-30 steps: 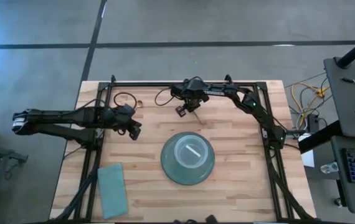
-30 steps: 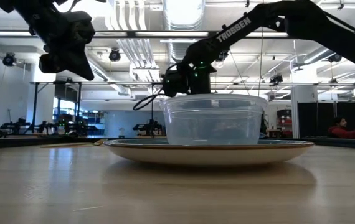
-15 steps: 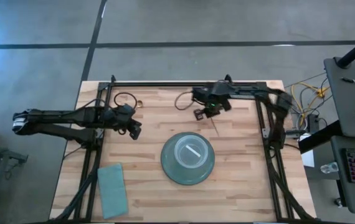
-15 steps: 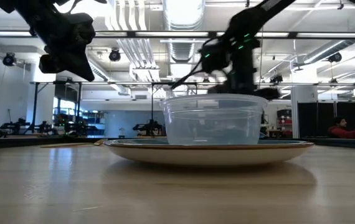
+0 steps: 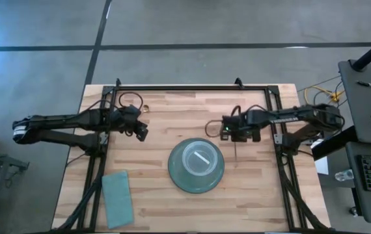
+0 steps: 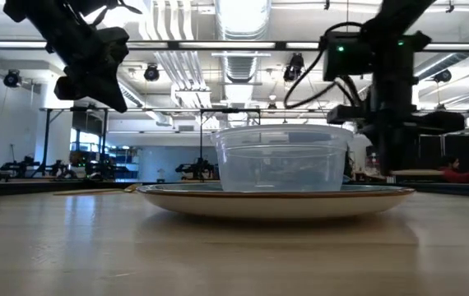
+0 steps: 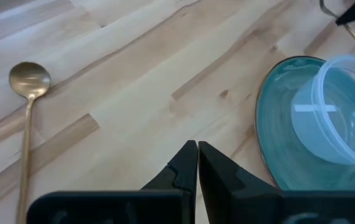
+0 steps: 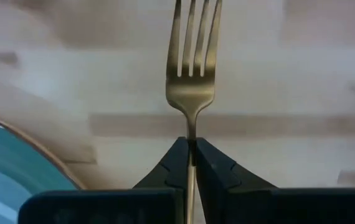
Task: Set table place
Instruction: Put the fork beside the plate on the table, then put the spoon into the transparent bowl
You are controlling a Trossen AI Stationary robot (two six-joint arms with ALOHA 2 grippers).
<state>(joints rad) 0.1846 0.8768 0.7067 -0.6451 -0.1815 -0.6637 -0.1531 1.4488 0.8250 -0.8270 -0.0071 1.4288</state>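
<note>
The wooden table (image 5: 166,104) bears a teal plate (image 5: 196,166) with a clear plastic tub (image 5: 198,159) standing on it. My right gripper (image 5: 232,136) is just beyond the plate's far right rim, above the table, shut on a gold fork (image 8: 193,68). My left gripper (image 5: 142,132) is shut and empty above the table's left part; it also shows in its wrist view (image 7: 197,144). A gold spoon (image 7: 28,93) lies flat on the table near it. My right gripper pinches the fork between its two fingers (image 8: 212,163) at the handle's top (image 8: 191,134), just behind the tines. The fingers point steeply down and stand across the fork. The fork lies crosswise in the fingertips, tines to the far side, clear of the table.
A folded teal napkin (image 5: 116,198) lies at the table's near left corner. A black rail frame (image 5: 192,88) runs round the table. Bare wood shows right of the plate (image 5: 257,175) and between the plate and the napkin.
My right gripper has carried the fork from the table's far middle toward the right and near edges, swinging round, and now stands by the plate's far right rim. The fork stays in its hold, clear of the table.
</note>
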